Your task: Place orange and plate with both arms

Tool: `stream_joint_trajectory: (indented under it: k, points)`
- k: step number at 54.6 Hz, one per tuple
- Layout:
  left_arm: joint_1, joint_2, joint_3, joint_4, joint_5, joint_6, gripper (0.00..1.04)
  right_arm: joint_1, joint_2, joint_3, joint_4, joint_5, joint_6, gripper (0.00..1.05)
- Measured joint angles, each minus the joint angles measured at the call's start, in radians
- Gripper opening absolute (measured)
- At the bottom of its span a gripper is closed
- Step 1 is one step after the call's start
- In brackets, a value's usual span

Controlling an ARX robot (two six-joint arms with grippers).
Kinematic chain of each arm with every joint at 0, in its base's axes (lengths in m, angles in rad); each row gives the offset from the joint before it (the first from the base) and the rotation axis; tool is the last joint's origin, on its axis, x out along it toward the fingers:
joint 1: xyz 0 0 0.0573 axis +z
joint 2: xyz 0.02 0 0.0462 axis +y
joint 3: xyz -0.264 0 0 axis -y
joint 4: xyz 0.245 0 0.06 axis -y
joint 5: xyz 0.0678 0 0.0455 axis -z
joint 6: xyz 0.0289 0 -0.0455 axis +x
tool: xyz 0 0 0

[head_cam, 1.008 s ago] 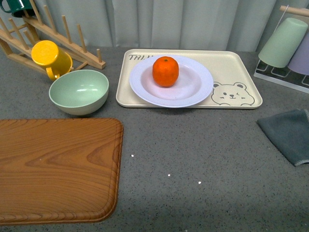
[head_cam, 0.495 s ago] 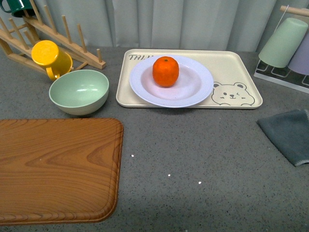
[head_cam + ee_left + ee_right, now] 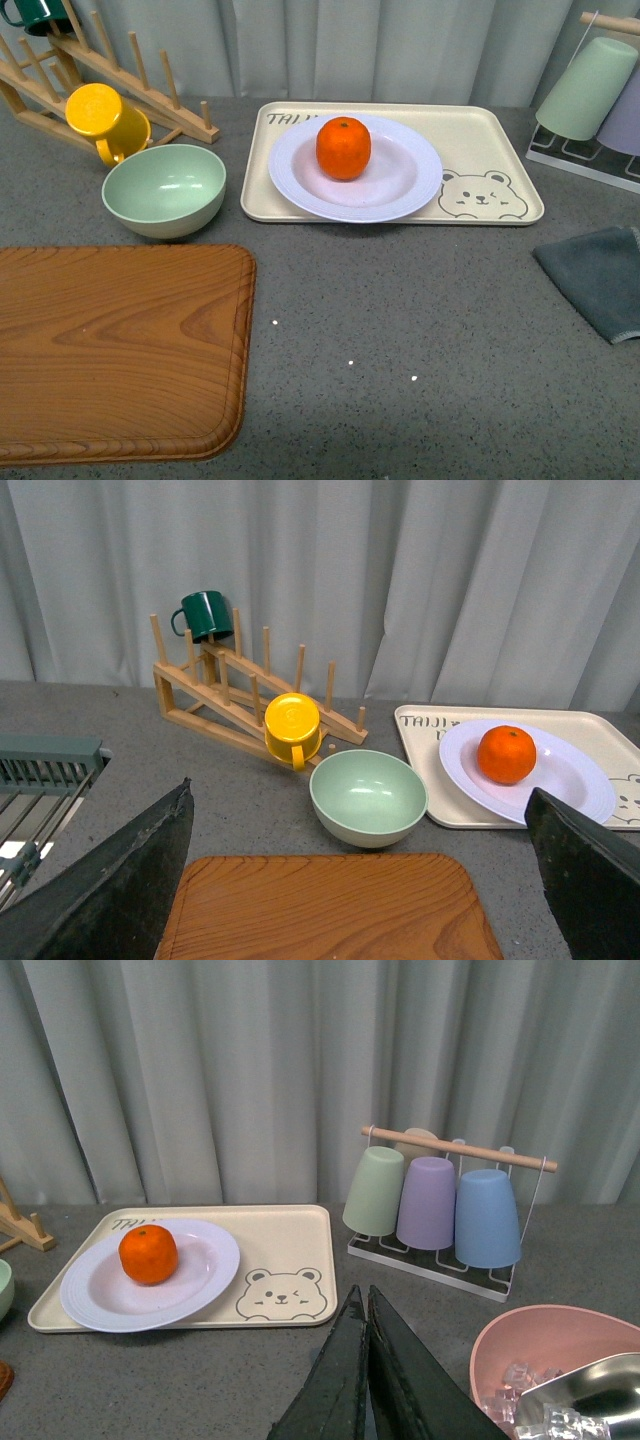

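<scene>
The orange (image 3: 343, 147) sits on the white plate (image 3: 400, 185), which rests on the beige bear tray (image 3: 490, 140) at the back of the table. Both also show in the left wrist view, orange (image 3: 506, 754) on plate (image 3: 570, 780), and in the right wrist view, orange (image 3: 148, 1253) on plate (image 3: 200, 1280). Neither arm shows in the front view. My left gripper (image 3: 365, 875) is open, its fingers wide apart above the wooden board, well short of the tray. My right gripper (image 3: 365, 1305) is shut and empty, short of the tray's bear corner.
A wooden cutting board (image 3: 115, 345) lies front left. A pale green bowl (image 3: 164, 190), a yellow mug (image 3: 105, 120) and a wooden rack (image 3: 130, 75) stand back left. A grey cloth (image 3: 595, 280) and a cup rack (image 3: 595, 100) are right. A pink bowl with ice (image 3: 555, 1365) stands near my right gripper.
</scene>
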Motion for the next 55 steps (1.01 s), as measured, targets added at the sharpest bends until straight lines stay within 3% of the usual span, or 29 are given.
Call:
stream_joint_trajectory:
  k: [6,13,21,32,55]
  points:
    - [0.000,0.000,0.000,0.000,0.000,0.000,0.98,0.000,0.000,0.000,0.000,0.000,0.000,0.03]
    - [0.000,0.000,0.000,0.000,0.000,0.000,0.98,0.000,0.000,0.000,0.000,0.000,0.000,0.26]
    - [0.000,0.000,0.000,0.000,0.000,0.000,0.98,0.000,0.000,0.000,0.000,0.000,0.000,0.63]
    - [0.000,0.000,0.000,0.000,0.000,0.000,0.98,0.000,0.000,0.000,0.000,0.000,0.000,0.97]
    - [0.000,0.000,0.000,0.000,0.000,0.000,0.98,0.000,0.000,0.000,0.000,0.000,0.001,0.96]
